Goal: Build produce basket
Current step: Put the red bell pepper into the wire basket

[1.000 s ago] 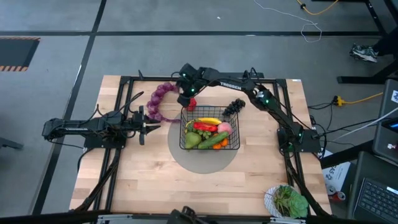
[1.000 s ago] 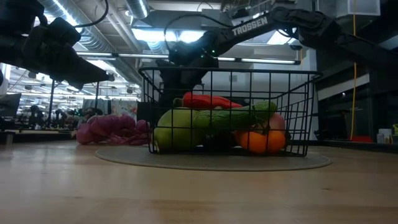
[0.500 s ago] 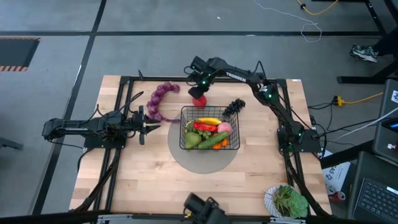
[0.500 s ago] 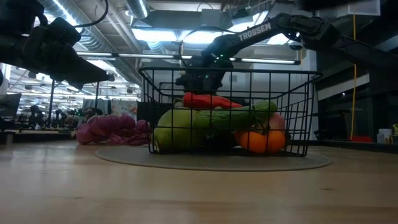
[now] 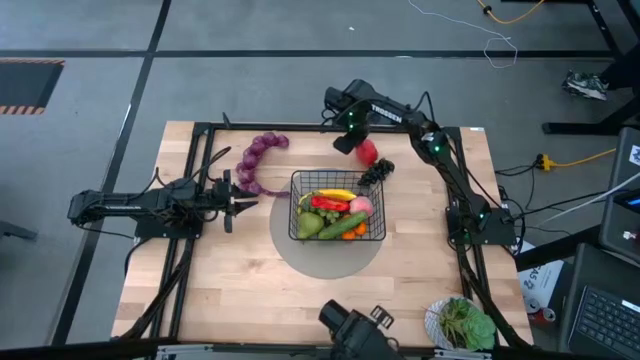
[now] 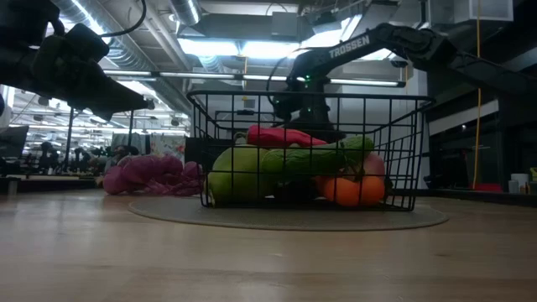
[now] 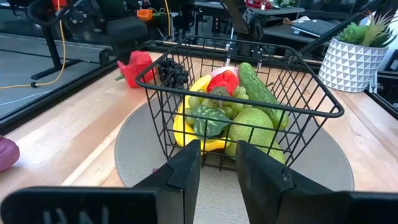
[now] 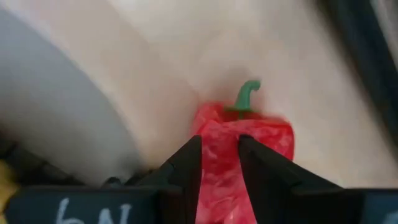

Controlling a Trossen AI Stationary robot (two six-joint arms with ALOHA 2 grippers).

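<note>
1. While the right gripper (image 5: 357, 143) hangs at twelve o'clock of the basket (image 5: 337, 207), its fingers are pinched on the red pepper (image 5: 368, 152), near the dark grapes (image 5: 377, 172).
2. The pepper looks light, hollow and glossy, so probably slippery; a hold across its waist suits it.
3. The left gripper (image 5: 232, 202) waits at nine o'clock, fingers nearly together, holding nothing.

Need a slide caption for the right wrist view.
Right hand shut on a red pepper with a green stem, above the wooden table.
</note>
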